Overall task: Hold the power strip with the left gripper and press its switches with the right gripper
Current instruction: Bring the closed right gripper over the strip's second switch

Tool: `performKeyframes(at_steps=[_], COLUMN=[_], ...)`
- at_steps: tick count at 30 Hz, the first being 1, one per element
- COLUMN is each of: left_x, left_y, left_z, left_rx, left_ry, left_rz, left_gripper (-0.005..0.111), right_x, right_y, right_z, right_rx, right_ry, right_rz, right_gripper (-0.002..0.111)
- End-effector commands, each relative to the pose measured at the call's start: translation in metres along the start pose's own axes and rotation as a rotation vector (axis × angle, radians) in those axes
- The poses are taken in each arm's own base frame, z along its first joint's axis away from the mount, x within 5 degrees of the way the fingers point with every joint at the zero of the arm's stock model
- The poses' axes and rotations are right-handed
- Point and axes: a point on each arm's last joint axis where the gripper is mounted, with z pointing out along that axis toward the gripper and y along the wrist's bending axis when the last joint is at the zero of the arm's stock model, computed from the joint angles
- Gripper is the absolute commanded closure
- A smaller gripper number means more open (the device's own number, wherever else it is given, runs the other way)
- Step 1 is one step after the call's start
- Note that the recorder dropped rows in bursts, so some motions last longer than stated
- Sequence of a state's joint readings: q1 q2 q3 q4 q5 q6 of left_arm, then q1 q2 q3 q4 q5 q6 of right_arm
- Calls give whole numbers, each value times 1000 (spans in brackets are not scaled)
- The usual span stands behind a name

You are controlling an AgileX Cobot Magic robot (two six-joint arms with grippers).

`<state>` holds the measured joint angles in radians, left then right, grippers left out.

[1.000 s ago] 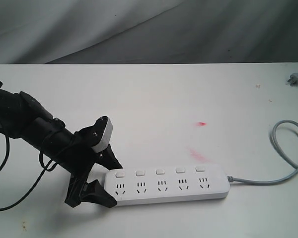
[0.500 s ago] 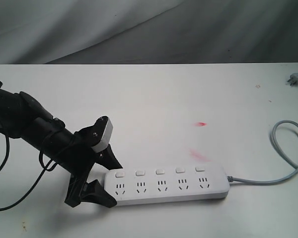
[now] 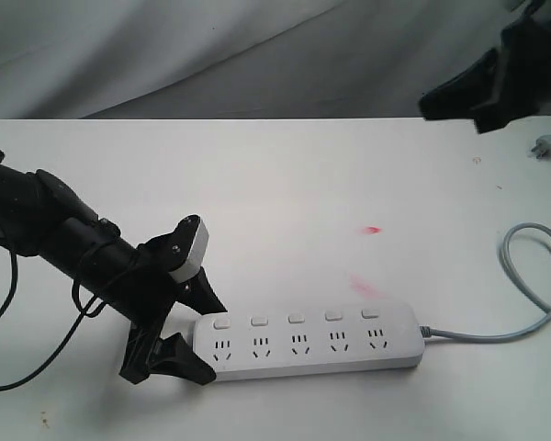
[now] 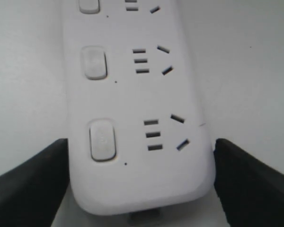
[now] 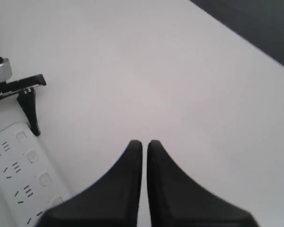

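Observation:
The long white power strip [image 3: 308, 344] lies flat near the table's front edge, its grey cord [image 3: 533, 276] looping off to the right. Five square switches [image 3: 296, 317] run in a row above the sockets. My left gripper [image 3: 202, 338] is shut on the strip's left end, one black finger on each long side. The left wrist view shows that end of the strip [image 4: 137, 179] between the two fingers [image 4: 33, 184], with the nearest switch [image 4: 102, 140] just beyond. My right gripper [image 3: 432, 104] hangs high at the upper right, far from the strip, its fingertips [image 5: 145, 144] shut with nothing between them.
A small grey plug [image 3: 549, 147] lies at the table's far right edge. Two faint red marks [image 3: 372, 229] stain the tabletop behind the strip. Dark grey cloth hangs behind the table. The right wrist view catches the strip [image 5: 23, 179] and the left gripper [image 5: 28, 101].
The right gripper has come into the exterior view at the upper right; it was out of view before. The left gripper and the power strip have not moved.

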<state>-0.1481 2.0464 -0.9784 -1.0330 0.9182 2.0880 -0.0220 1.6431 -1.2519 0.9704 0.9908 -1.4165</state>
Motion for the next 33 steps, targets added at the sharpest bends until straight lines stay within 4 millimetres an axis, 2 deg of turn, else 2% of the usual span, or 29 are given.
performKeyframes(at_steps=[1, 4, 7, 10, 13, 18, 22, 27, 30, 33], left_x=[-1, -1, -1, -1, -1, -1, -1, -1, -1, -1], left_y=[1, 1, 1, 1, 1, 1, 1, 1, 1, 1], left_z=[2, 2, 2, 2, 2, 2, 2, 2, 2, 2], left_rx=[-3, -3, -3, -3, -3, -3, -3, -3, -3, -3], left_ry=[2, 2, 2, 2, 2, 2, 2, 2, 2, 2], left_rz=[10, 10, 10, 10, 10, 10, 10, 10, 10, 10], left_gripper=[105, 105, 105, 105, 105, 105, 105, 105, 105, 105], right_x=[6, 9, 10, 11, 11, 13, 22, 33, 34, 30], right_y=[8, 18, 25, 32, 36, 48, 57, 61, 65, 69], right_z=[50, 84, 113, 131, 135, 141, 161, 181, 190, 199], right_rx=[-127, -161, -129, -110, -114, -240, -294, -330, -350, -352], right_ry=[41, 69, 93, 109, 109, 84, 107, 118, 75, 7], right_rz=[-57, -133, -153, -169, -168, -266, -305, -256, -223, -120], right_gripper=[80, 56, 45, 44, 44, 44, 44, 44, 44, 44])
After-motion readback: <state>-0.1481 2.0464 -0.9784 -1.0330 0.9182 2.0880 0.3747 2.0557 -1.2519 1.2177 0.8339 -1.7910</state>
